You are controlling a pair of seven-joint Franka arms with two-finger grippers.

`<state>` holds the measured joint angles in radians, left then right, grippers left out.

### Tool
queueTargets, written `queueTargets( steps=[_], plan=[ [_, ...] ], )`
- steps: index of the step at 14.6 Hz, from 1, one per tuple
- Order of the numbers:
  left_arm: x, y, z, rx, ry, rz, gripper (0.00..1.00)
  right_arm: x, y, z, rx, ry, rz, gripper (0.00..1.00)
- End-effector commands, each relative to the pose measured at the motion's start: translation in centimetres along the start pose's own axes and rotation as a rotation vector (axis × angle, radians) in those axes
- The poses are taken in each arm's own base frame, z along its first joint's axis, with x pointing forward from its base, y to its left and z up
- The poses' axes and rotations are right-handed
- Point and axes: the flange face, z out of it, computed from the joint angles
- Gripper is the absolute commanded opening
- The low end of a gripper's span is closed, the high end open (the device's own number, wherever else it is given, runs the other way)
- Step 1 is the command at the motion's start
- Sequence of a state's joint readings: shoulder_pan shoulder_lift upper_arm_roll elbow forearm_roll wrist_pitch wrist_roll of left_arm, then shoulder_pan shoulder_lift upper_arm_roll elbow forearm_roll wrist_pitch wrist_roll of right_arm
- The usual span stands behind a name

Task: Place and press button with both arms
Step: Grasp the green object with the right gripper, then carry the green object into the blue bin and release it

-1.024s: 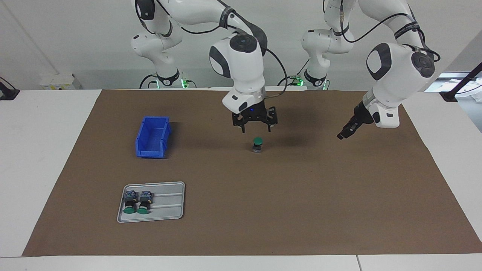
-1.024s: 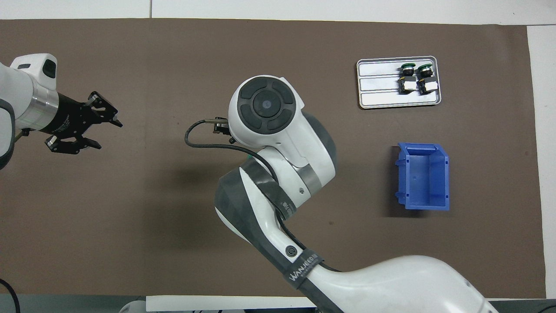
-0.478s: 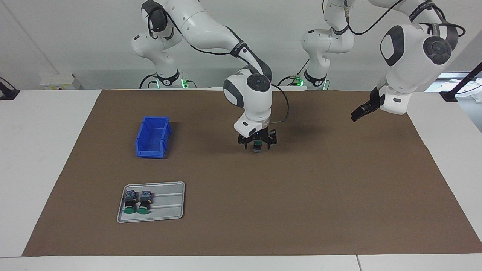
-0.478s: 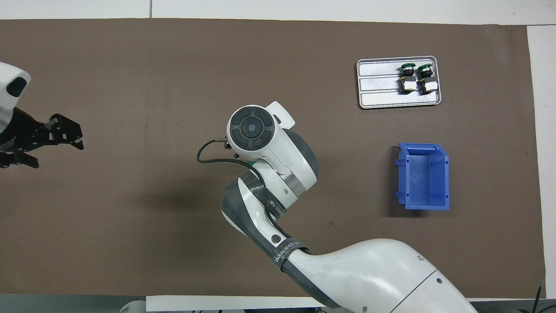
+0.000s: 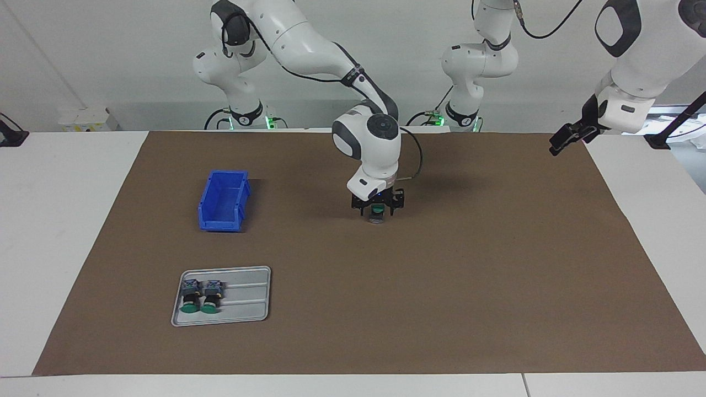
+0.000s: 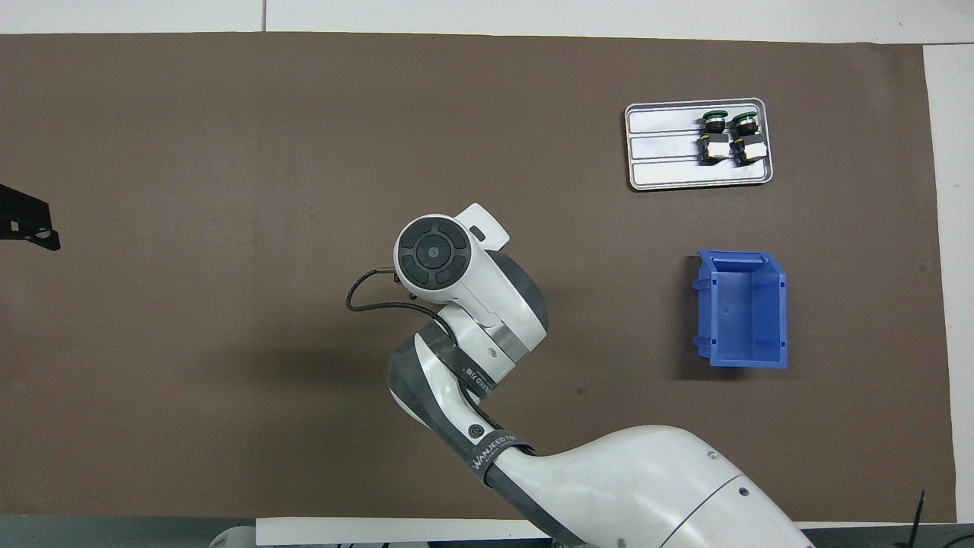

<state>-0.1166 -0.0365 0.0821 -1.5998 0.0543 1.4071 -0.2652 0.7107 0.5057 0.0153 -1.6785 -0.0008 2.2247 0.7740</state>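
Observation:
The button [image 5: 377,209] stands upright on the brown mat, green cap up, in the middle of the table. My right gripper [image 5: 378,215] is lowered around it, open, one jaw on each side of the cap. In the overhead view the right arm's wrist [image 6: 434,251] hides both the button and that gripper. My left gripper [image 5: 567,139] hangs raised over the mat toward the left arm's end of the table, with nothing in it. Only its black tip [image 6: 27,224] shows in the overhead view.
A blue bin [image 5: 223,201] [image 6: 742,308] stands open-topped toward the right arm's end. Farther from the robots lies a grey tray [image 5: 248,300] [image 6: 662,152] holding two alike green-capped switches [image 5: 199,298] [image 6: 729,137].
The right gripper came down from above the button to around it and narrowed slightly. The left arm rose and drew back toward its own end of the table.

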Motion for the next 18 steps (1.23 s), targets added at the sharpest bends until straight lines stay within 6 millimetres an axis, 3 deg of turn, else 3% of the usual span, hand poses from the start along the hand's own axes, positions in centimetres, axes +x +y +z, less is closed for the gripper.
queueTargets(
  steps=[1,3,4,5,8,10,12,14,16,18],
  plan=[
    [0.7,0.8,-0.8,0.030,-0.021,0.025,1.00,-0.1,0.4,-0.2,0.018,0.020,-0.001,0.70],
    [0.3,1.2,0.1,0.032,-0.036,0.038,1.00,-0.2,0.0,-0.4,0.030,0.025,-0.005,0.44],
    [0.2,1.3,0.5,0.030,-0.038,0.039,1.00,-0.1,-0.1,-0.8,0.034,0.026,-0.005,0.20],
    [0.1,1.3,0.5,0.026,-0.036,0.041,1.00,0.3,-0.2,-1.4,0.035,0.028,-0.002,0.02],
    [0.2,1.4,0.7,0.019,-0.018,0.041,1.00,2.4,0.6,-4.6,0.001,0.009,-0.028,0.00],
    [0.2,1.6,1.2,0.004,-0.004,0.044,1.00,4.8,5.9,-9.4,-0.002,0.010,-0.059,0.00],
    [-0.1,1.9,1.9,-0.001,0.009,0.054,1.00,5.9,13.2,-14.2,-0.010,0.000,-0.133,0.00],
    [0.0,2.0,1.9,-0.009,0.015,0.053,1.00,6.2,19.6,-17.6,-0.034,-0.044,-0.175,0.00],
    [-0.1,2.3,1.7,-0.015,0.017,0.058,1.00,7.2,26.4,-19.7,-0.041,-0.099,-0.293,0.00],
    [-0.2,2.3,1.8,-0.013,0.014,0.058,1.00,7.4,32.9,-20.1,-0.030,-0.148,-0.410,0.00]
  ],
)
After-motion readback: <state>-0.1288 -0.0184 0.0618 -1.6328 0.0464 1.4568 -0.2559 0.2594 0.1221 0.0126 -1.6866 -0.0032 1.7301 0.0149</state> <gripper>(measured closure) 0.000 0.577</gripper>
